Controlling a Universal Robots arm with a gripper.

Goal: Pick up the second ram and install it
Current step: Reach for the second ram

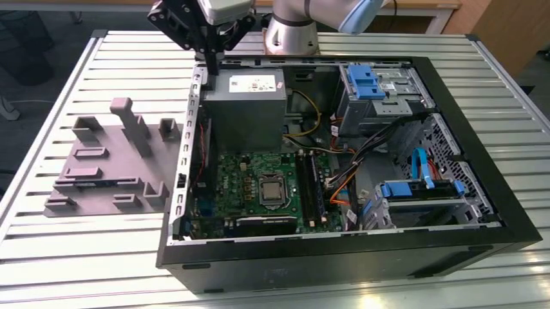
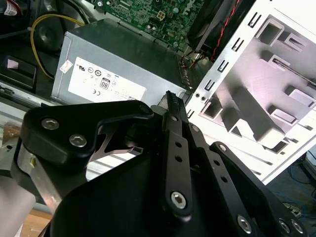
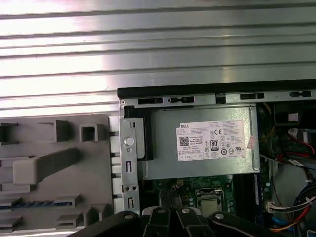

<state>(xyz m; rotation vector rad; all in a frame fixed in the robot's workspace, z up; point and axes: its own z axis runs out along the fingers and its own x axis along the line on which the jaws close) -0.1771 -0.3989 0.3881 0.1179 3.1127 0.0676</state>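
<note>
Gripper (image 1: 208, 56): mine, over the case (image 1: 344, 261) wall by the power supply (image 1: 243, 106).
Fingers (image 2: 175, 143): mine, pressed together.
Fixture (image 1: 112, 161): beside case.

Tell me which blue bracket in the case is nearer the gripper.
The blue bracket level with the power supply near the gripper; the other blue bracket sits beside the motherboard.
</note>
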